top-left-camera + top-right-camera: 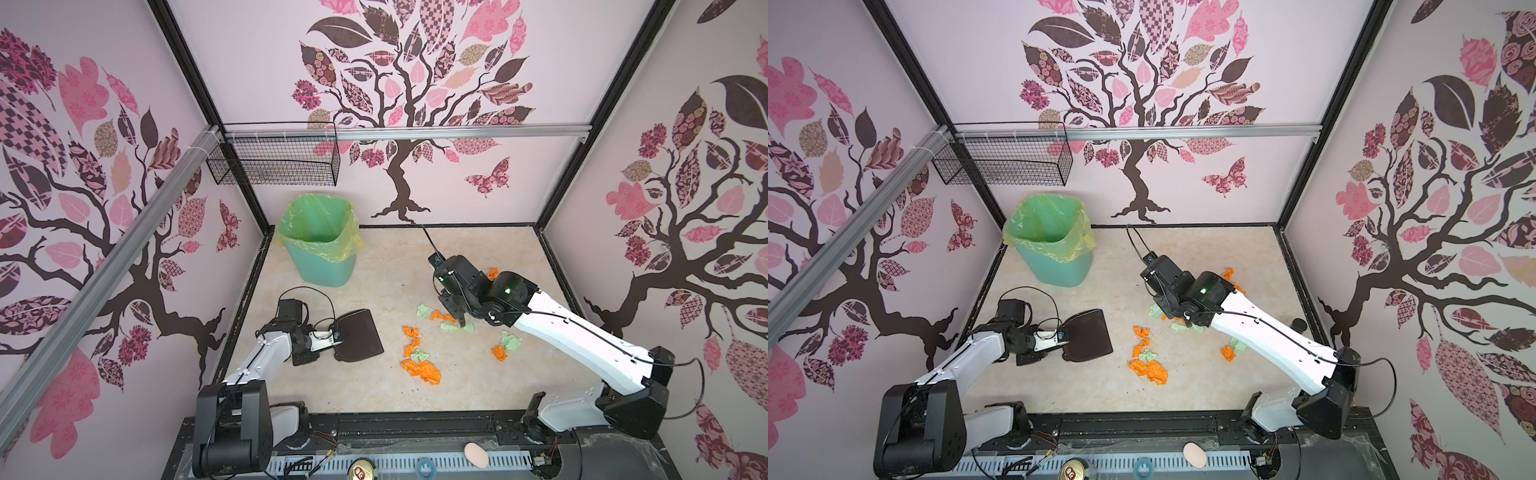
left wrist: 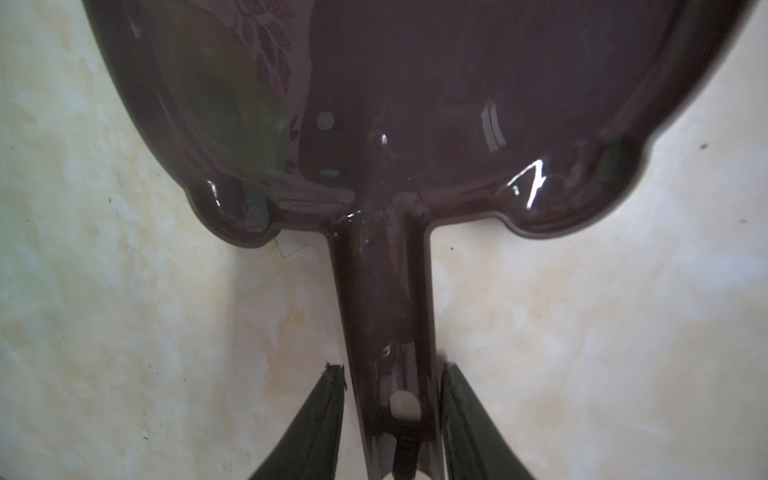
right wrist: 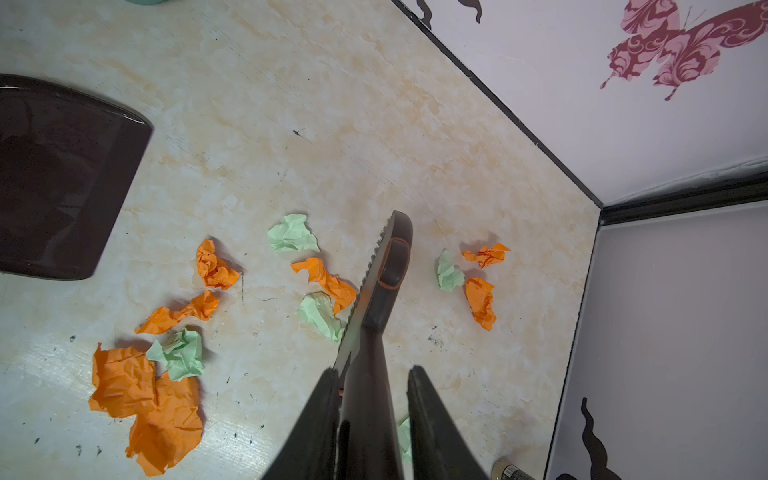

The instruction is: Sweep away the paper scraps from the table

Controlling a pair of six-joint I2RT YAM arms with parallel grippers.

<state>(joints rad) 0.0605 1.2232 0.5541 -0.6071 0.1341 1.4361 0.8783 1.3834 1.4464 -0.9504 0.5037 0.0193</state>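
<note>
bin (image 1: 324, 266): teal, green-lined, far left | wire basket (image 1: 274, 160): black, hung on rail | walls (image 1: 457, 174): pink, tree-patterned | can (image 1: 360, 471): near edge

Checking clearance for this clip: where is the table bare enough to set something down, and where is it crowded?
Bare: the table between bin and right arm, and the front strip below the paper scraps. Crowded: mid-right, scraps around the brush; dustpan fills mid-left.

Robot test booth, pink tree-patterned walls (image 1: 415, 83), black frame, beige table (image 1: 374, 386), lined bin (image 1: 320, 245)
</note>
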